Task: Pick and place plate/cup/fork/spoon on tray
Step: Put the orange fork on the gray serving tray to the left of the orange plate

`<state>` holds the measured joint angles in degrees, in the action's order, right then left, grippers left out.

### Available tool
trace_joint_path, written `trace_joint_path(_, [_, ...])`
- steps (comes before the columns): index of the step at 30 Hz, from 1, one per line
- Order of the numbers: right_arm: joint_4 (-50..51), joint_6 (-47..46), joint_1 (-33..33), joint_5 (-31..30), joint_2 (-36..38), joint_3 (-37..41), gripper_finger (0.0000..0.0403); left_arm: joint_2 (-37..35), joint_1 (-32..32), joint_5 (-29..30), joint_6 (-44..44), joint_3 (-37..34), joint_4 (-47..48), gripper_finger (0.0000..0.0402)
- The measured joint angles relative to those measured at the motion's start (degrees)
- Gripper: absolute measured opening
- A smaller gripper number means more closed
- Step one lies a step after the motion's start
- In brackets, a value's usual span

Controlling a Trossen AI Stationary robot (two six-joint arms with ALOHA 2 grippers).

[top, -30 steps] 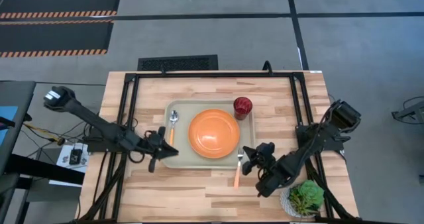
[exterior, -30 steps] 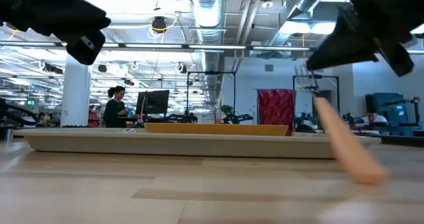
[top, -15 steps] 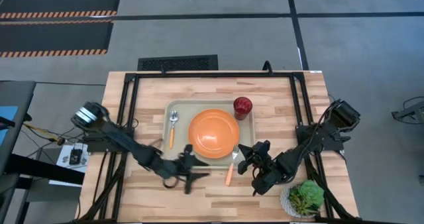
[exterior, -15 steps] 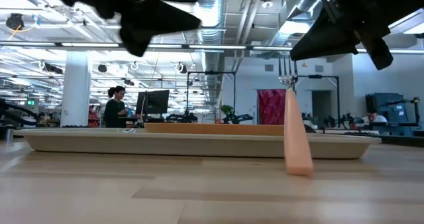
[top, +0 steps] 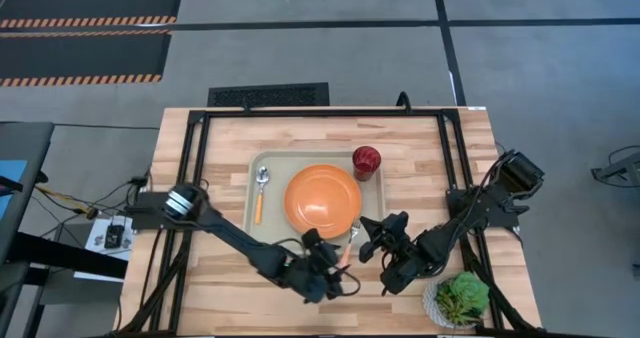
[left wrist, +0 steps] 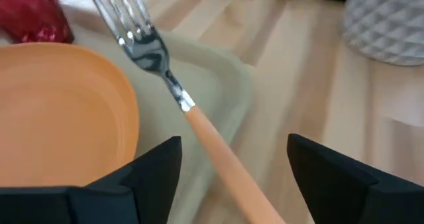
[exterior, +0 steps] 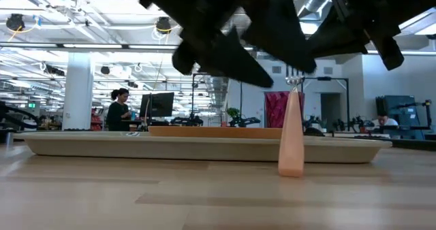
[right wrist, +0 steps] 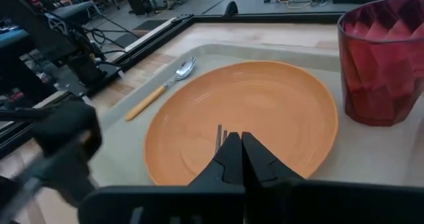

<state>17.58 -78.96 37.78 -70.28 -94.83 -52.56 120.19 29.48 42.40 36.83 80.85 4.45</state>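
Note:
The fork hangs steeply over the tray's near right corner, tines up and orange handle down. My right gripper is shut on it. My left gripper is open at the handle; in the left wrist view its fingers stand on either side of the handle without visibly touching it. The orange plate, the spoon and the dark-red cup are on the pale tray. My right gripper pinches the fork's metal tine end between its two shut fingers; only the tips of the tines show beyond them. The fingers come from the table's right, slanting down. The fork hangs below them; whether the handle's free end touches the table I cannot tell.
A white pot with a green plant stands at the near right, close by my right arm, on its near side. Black frame rails run along both sides of the table. Bare wood lies near the front edge and to the tray's left.
My left gripper has swept from the tray's left side along the near edge toward the right, ending at the fork's handle. The fork has swung in my right gripper's hold from a slant to nearly upright, its handle end moving left.

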Motion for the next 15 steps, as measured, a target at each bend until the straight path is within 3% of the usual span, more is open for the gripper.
trace_joint_path(7, [-0.3, 0.0, 0.4, -0.4, 0.0, 0.0, 0.0000, 5.4, -1.8, 5.0, 3.9, 7.7, 9.0, 0.0271])
trace_joint_path(15, [-0.4, 0.0, 0.9, -0.8, 0.0, 0.0, 0.0000, 5.6, -3.0, 5.8, 4.5, 7.8, 9.8, 0.0265])
